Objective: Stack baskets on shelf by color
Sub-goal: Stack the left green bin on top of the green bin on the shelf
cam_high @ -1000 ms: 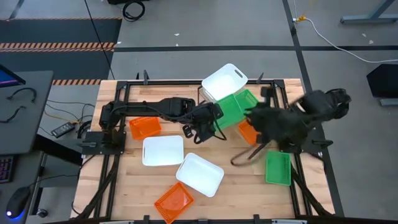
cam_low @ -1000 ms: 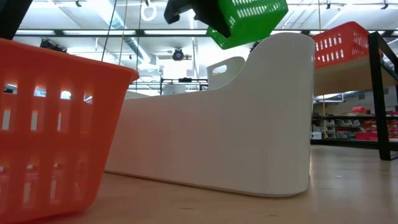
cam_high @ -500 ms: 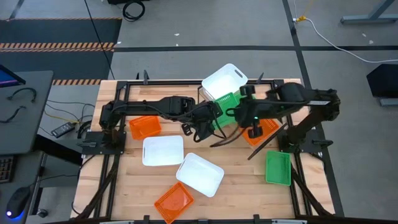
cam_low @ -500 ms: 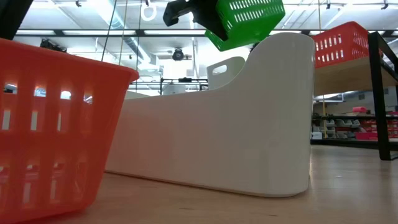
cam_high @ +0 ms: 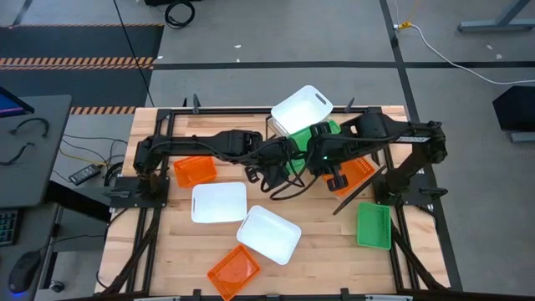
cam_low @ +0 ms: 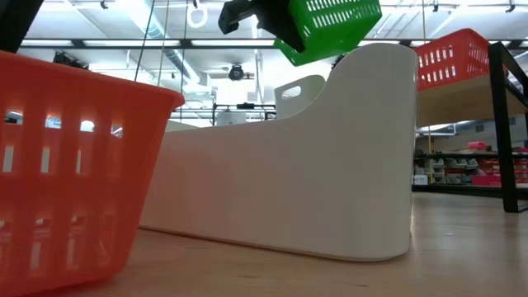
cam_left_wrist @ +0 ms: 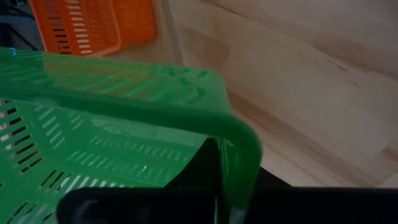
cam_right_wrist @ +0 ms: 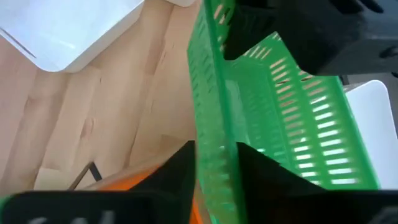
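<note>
**Green basket held aloft between two claws**

Left claw (cam_high: 288, 159) clamped together on the rim of the green basket (cam_high: 311, 144), lifted clear of the desk (cam_high: 167, 251) near its middle, just in front of the shelf (cam_high: 368, 113). Right claw (cam_high: 324, 157) straddling the opposite wall of the same basket, one finger on each side of the green mesh; cannot tell whether pressing on it. Seen from table height, basket (cam_low: 330, 29) tilted, high above a white basket (cam_low: 313, 165). Another white basket (cam_high: 303, 109) resting at the shelf. Elsewhere on the desk: two white baskets (cam_high: 219, 202), orange baskets (cam_high: 195, 170), a second green basket (cam_high: 373, 226) at the right.
</note>
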You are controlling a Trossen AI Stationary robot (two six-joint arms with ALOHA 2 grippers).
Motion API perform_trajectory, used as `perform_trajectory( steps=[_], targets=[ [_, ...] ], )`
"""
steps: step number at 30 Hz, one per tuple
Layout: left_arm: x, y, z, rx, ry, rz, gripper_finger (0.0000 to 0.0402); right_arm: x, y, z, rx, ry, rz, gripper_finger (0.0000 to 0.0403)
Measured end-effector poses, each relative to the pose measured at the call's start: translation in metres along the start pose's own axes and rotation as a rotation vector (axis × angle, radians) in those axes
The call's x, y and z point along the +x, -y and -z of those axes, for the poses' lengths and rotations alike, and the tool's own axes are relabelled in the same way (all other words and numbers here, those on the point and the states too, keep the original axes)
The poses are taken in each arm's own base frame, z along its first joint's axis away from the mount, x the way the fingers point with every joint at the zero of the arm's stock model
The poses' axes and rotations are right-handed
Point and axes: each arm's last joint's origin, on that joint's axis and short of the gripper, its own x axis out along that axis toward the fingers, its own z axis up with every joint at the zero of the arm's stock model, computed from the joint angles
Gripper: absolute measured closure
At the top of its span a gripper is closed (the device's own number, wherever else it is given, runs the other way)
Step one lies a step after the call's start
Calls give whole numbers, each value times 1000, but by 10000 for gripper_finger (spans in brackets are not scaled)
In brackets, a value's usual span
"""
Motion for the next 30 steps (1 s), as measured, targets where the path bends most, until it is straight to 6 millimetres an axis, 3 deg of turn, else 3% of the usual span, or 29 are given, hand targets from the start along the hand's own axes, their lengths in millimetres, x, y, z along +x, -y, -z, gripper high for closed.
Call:
perform_trajectory(
  steps=[5,11,19,25,30],
  targets=[
    [0,0,0,0,-12,-9,391,0,2,1,2,-3,2,387],
    [0,-2,0,-48,-23,-31,383,0,2,1,6,-6,7,393],
    [-13,-7,2,-144,-61,-105,276,-2,8,4,32,-2,32,395],
    [-54,-11,11,-254,-37,-203,201,-18,24,21,93,32,67,395],
    [-99,-11,26,-380,76,-253,181,-40,31,46,69,81,95,395]
  ],
)
